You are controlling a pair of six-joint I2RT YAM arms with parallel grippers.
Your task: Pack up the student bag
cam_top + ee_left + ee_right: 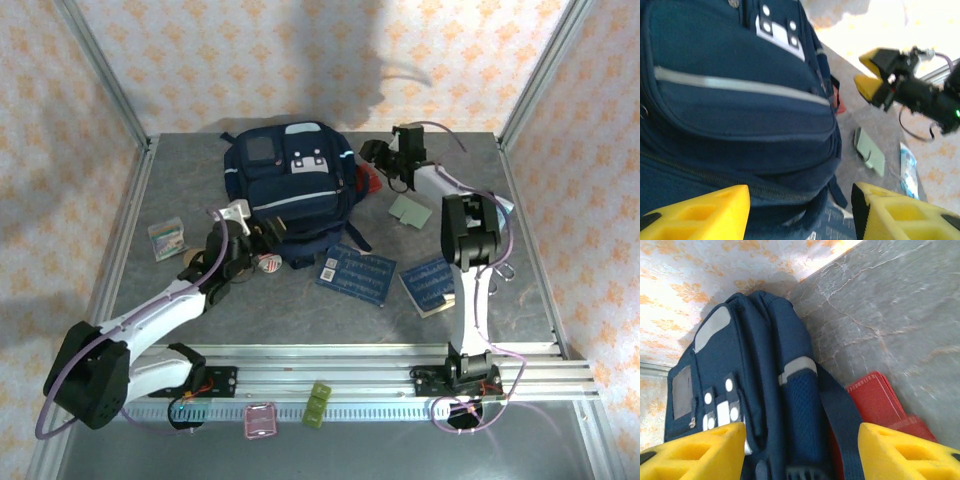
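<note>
Judging by how things lie, the step in hand is taking hold of the bag so it can be steadied or opened; nothing looks packed yet. At the far left a small box (166, 238) sits alone on the table (250, 310), close to the left rail (120, 260), with bare room near it. The left gripper (800, 200) is at the near left corner of the bag (290, 185), its yellow fingers (695, 212) apart with the bag's lower seam between them; whether they press the cloth I cannot tell. The bag lies flat at the far middle of the table, front up. A red folder (875, 400) pokes out from under its right side. The right gripper (802, 440) hovers just off that side near the strap, fingers likewise apart, not yet around it. Right of it lie a green card (410, 210) and, nearer, two blue books (357, 274). Next, I judge, both arms need a firm pinch before any lift. The nearer book and the right arm crowd the right side, so room there is tight.
</note>
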